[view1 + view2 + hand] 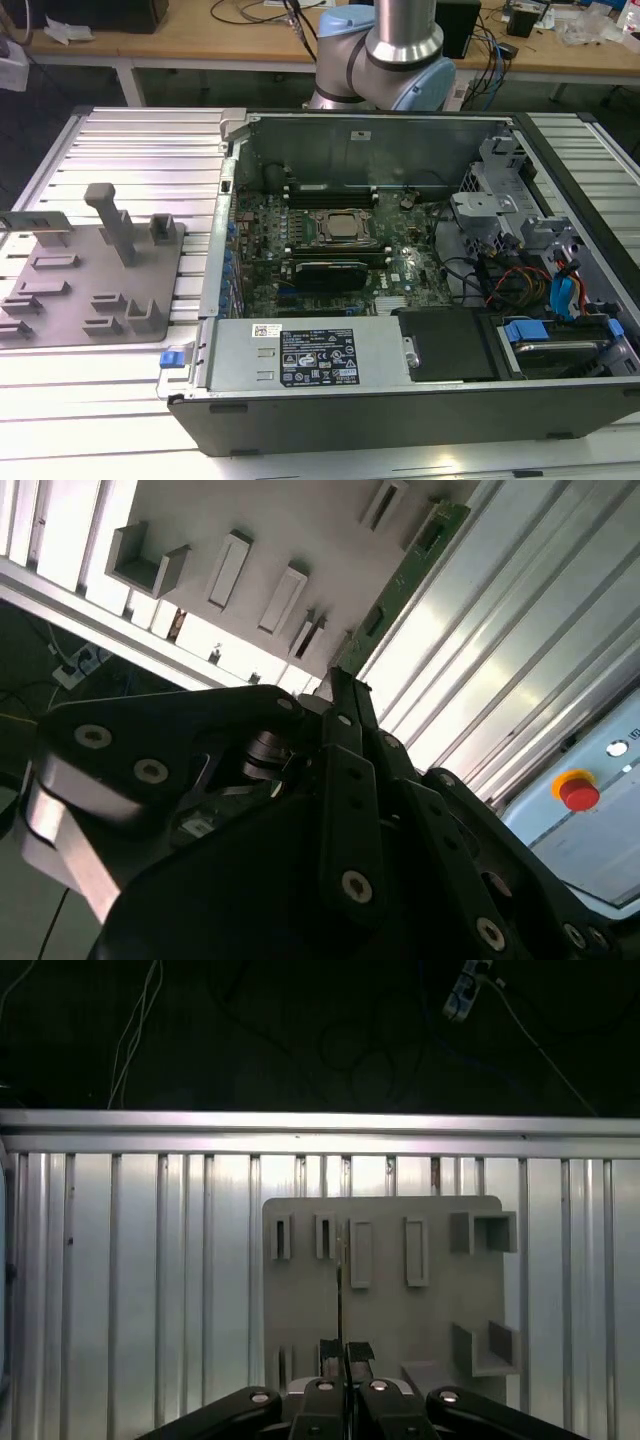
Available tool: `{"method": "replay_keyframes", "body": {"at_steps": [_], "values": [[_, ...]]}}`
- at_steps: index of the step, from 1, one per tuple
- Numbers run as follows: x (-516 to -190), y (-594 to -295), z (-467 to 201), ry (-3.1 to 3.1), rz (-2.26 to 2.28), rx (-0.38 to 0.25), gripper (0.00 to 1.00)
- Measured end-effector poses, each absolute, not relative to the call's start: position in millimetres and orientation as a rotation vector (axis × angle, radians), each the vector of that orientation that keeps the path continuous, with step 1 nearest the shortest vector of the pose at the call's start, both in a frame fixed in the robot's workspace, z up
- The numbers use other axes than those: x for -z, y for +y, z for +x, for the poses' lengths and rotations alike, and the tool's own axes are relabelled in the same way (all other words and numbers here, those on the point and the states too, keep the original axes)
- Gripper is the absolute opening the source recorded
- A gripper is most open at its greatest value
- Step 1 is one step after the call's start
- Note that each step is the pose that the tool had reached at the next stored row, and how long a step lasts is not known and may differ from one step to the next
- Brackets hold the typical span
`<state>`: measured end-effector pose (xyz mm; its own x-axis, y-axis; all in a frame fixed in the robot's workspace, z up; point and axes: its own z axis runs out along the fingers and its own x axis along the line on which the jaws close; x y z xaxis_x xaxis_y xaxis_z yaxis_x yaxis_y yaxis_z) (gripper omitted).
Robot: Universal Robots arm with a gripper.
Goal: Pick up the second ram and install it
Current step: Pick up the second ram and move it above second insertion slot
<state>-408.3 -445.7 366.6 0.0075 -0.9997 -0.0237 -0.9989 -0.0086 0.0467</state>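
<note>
While in jaws, one ram (400,585)

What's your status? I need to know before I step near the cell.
Gripper shut on the second ram. Ram juts out ahead of it, over the grey holder plate. Nothing seen in the way.

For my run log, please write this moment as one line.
gripper | jaws shut on second ram | at grey holder plate | ram not yet installed
</note>
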Motion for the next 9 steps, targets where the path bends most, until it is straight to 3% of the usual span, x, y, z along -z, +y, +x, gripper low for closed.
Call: {"method": "replay_keyframes", "body": {"at_steps": [9], "values": [[-398, -446, -408, -2.200, 2.218, 0.078, 0.09]]}}
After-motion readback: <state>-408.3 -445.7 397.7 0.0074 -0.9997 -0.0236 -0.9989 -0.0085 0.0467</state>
